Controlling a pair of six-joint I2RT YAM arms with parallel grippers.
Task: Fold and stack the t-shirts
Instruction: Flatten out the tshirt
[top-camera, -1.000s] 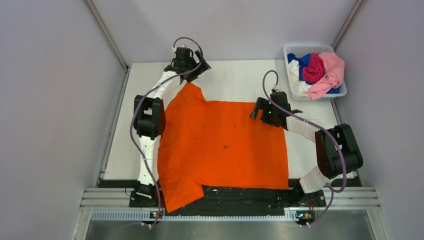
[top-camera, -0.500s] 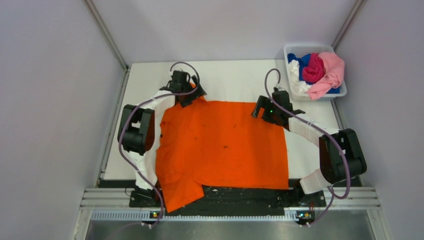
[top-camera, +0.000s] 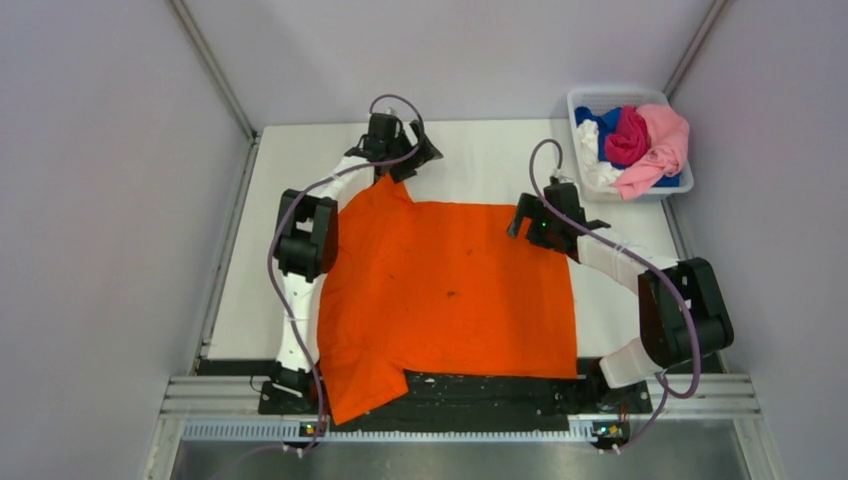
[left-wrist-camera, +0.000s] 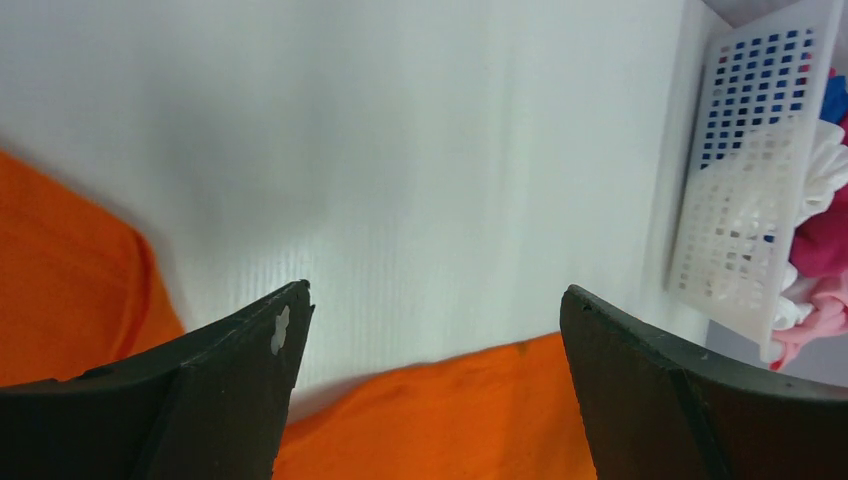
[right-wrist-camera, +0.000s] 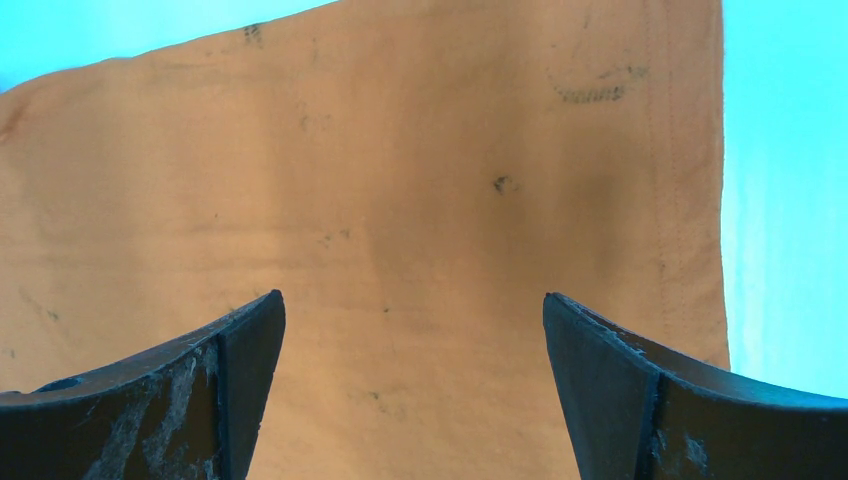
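A bright orange t-shirt (top-camera: 445, 290) lies spread flat on the white table, its lower sleeve hanging over the near edge. My left gripper (top-camera: 405, 160) is open and empty above the shirt's far left corner; the orange cloth (left-wrist-camera: 450, 420) shows low between its jaws. My right gripper (top-camera: 527, 222) is open and empty over the shirt's far right corner, with the shirt (right-wrist-camera: 400, 220) filling the wrist view. Pink, magenta, blue and white t-shirts (top-camera: 640, 140) lie bundled in the bin.
A white plastic bin (top-camera: 586, 98) stands at the far right corner of the table; its perforated wall (left-wrist-camera: 750, 180) shows in the left wrist view. Grey walls close in on both sides. Bare white table (top-camera: 470, 160) lies beyond the shirt.
My left gripper swung back to the far side and rightward, leaving the shirt's far left sleeve lying out toward the back again. The right gripper has barely moved.
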